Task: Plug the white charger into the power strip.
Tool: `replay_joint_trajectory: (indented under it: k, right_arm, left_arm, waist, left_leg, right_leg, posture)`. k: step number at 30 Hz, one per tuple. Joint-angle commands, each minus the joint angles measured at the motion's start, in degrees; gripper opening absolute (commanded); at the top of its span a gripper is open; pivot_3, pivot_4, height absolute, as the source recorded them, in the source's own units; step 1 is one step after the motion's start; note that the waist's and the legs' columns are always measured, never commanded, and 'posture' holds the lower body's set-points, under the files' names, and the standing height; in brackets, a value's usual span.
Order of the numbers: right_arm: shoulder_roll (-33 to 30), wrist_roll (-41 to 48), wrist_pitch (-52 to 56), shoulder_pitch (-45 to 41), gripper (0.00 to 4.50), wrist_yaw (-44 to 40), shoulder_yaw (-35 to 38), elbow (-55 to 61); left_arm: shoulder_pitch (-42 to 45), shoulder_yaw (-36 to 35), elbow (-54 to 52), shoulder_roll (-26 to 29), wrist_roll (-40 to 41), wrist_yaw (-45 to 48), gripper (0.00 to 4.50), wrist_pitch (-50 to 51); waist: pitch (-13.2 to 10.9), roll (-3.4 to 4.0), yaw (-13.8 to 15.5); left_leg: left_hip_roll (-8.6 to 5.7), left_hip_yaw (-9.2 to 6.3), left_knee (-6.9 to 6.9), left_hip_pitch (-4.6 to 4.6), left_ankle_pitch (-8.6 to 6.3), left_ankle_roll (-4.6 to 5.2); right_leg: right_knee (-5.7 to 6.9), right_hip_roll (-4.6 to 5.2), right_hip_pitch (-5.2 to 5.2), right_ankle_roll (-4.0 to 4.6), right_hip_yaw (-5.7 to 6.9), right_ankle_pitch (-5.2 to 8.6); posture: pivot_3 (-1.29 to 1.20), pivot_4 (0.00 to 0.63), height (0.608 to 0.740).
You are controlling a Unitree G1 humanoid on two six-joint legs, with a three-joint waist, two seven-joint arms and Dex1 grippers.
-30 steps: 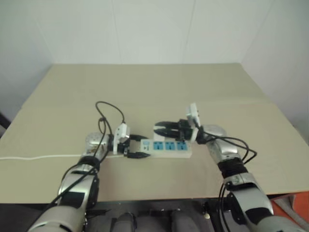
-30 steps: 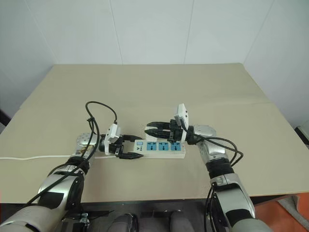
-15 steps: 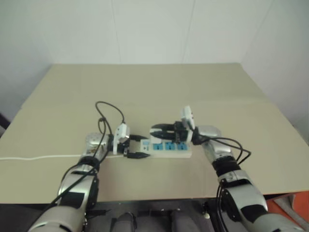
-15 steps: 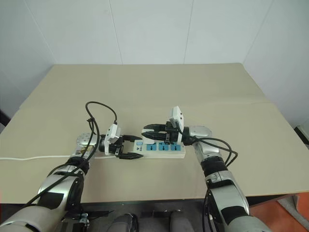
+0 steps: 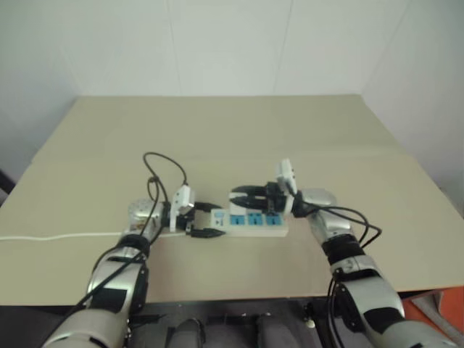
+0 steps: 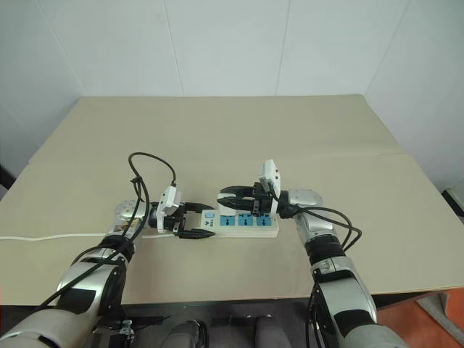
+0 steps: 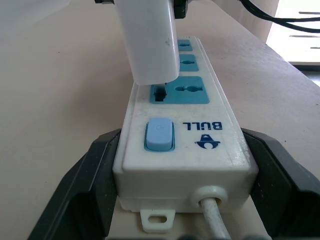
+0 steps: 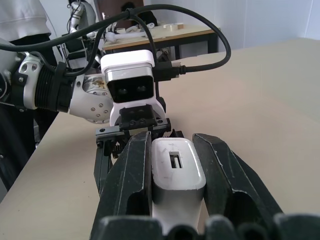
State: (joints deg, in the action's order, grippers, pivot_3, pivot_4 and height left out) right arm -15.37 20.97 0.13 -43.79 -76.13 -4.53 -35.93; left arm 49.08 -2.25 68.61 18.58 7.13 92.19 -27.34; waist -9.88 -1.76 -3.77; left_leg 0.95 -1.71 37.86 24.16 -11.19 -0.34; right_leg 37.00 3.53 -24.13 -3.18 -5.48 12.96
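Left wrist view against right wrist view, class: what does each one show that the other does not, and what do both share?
The left wrist view alone shows the power strip up close: its pale blue switch, its blue sockets, its cord, and the left gripper's fingers clamped on either side of its end. The right wrist view alone shows the slot in the top of the white charger, the right gripper's fingers pinching it, and a far desk. Both share the charger and the tan table.
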Motion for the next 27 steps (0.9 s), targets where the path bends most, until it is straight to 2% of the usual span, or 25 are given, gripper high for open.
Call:
replay_joint_trajectory:
  k: [1, 14, 21, 27]
  right_arm:
    - [0.0, -0.2, -1.4, 0.5, 1.11, 0.1, 1.1, 0.5]
    - [1.0, -0.7, -6.8, 4.4, 1.11, -1.5, 1.9, -1.6]
    - [1.2, -4.4, -12.9, 6.0, 1.11, -1.7, -1.4, -2.4]
    - [1.6, -7.2, -10.8, 4.2, 1.11, -0.2, -3.5, -6.0]
  left_arm:
    - [0.3, -0.7, -1.3, -0.1, 1.4, 0.3, 3.26, 0.0]
    - [0.2, -1.1, -1.2, 0.0, 1.4, 0.3, 3.26, 0.1]
    - [0.3, -0.9, -1.3, 0.1, 1.3, 0.3, 3.26, 0.0]
    - [0.1, -0.2, -1.8, 0.4, 1.6, 0.3, 3.26, 0.0]
  waist:
    - [0.0, 0.00, 0.0]
    - [0.0, 0.00, 0.0]
    - [0.0, 0.00, 0.1]
    - [0.0, 0.00, -0.1]
  left_leg:
    - [0.00, 0.00, 0.00, 0.00, 0.00, 0.00]
    - [0.00, 0.00, 0.00, 0.00, 0.00, 0.00]
    - [0.00, 0.00, 0.00, -0.01, 0.00, 0.00]
    - [0.01, 0.00, 0.00, -0.13, 0.00, 0.00]
  right_leg:
    - [0.00, 0.00, 0.00, 0.00, 0.00, 0.00]
    - [-0.01, 0.00, 0.02, -0.01, 0.00, 0.00]
    - [-0.02, 0.00, 0.03, -0.01, 0.00, 0.01]
    - [0.00, -0.01, 0.13, -0.01, 0.00, 0.01]
  posture:
    - [0.00, 0.150, 0.740]
    - [0.00, 0.150, 0.740]
    - [0.00, 0.150, 0.740]
    - [0.00, 0.150, 0.740]
